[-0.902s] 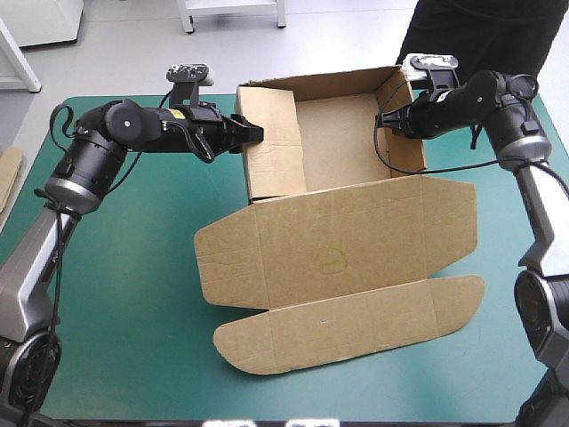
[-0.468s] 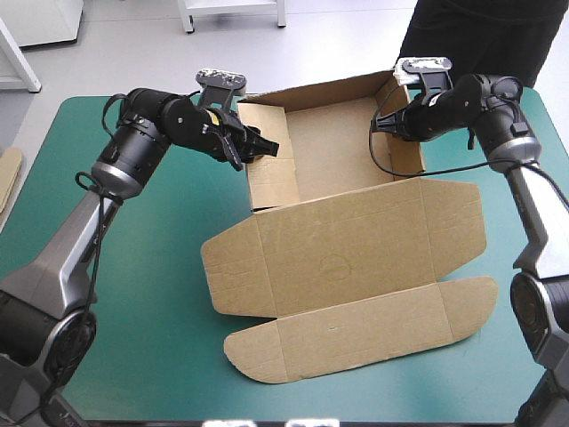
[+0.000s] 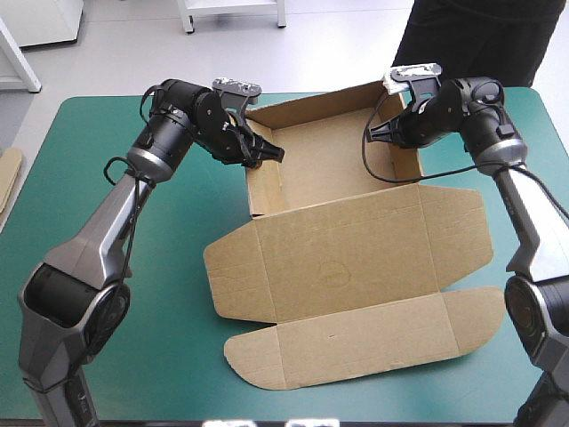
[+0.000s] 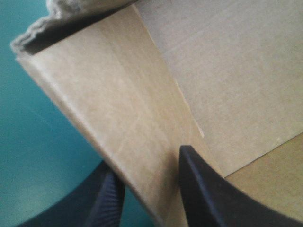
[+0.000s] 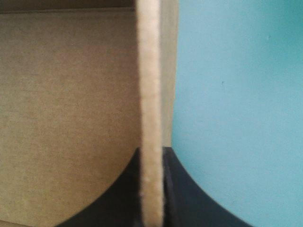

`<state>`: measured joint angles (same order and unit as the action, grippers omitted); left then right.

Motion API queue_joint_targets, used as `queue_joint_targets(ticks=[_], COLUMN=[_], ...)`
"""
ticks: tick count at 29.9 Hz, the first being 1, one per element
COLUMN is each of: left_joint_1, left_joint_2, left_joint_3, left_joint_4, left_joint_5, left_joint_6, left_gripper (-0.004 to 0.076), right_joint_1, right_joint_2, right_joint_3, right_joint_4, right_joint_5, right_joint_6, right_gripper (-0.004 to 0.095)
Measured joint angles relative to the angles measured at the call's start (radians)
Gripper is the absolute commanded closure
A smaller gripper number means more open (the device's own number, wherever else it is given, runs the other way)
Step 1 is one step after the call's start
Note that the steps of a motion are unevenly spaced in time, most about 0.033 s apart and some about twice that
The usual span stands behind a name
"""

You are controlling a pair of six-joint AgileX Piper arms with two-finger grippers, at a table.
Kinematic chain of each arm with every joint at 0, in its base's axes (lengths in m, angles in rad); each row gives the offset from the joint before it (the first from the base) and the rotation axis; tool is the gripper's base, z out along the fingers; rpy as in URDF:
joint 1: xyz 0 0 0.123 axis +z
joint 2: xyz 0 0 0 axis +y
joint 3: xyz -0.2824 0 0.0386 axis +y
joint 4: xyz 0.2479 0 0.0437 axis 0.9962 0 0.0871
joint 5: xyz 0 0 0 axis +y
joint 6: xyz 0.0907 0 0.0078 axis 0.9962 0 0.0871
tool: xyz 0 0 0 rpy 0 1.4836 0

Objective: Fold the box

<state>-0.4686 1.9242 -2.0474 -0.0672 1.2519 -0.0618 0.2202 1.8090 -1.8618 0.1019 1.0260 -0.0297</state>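
- Teal-green desk [image 3: 133,294], brown box [image 3: 338,258] sitting mid-desk as an open tray, lid flat toward the near edge. How's it gonna handle?
- Light and stiffish I'd guess, bendy at the creases. Take it by the side walls: left hand [image 3: 271,153] is closing on the left wall, right hand [image 3: 373,133] clamped on the right wall

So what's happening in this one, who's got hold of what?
Two robot arms are working on a brown cardboard box on the teal-green table cover. The left tool is closing on the box's left side wall and the right tool pinches its right wall, one black finger on each face. The box stands as an open tray with its walls raised. Its lid lies flat toward the table's near edge.
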Motion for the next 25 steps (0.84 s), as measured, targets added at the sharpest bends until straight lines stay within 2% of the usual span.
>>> queue_joint_targets(ticks=[2, 6, 7, 25], left_joint_1=[-0.004, -0.005, -0.005, 0.005], left_joint_2=[0.013, 0.028, 0.03, 0.048], left_joint_3=[0.0, 0.0, 0.0, 0.0], left_joint_4=[0.004, 0.008, 0.009, 0.091], left_joint_5=[0.0, 0.0, -0.001, -0.034], left_joint_6=[-0.002, -0.003, -0.008, -0.058], left_gripper=[0.0531, 0.071, 0.073, 0.0733], right_joint_1=[0.0, 0.0, 0.0, 0.0], right_joint_2=[0.0, 0.008, 0.011, 0.086], right_joint_3=[0.0, 0.0, 0.0, 0.0], right_joint_4=[-0.01, -0.019, -0.02, 0.024], right_joint_5=[0.01, 0.035, 0.042, 0.071], right_joint_6=[0.001, 0.005, 0.009, 0.062], right_gripper=[0.0916, 0.0916, 0.0916, 0.0915])
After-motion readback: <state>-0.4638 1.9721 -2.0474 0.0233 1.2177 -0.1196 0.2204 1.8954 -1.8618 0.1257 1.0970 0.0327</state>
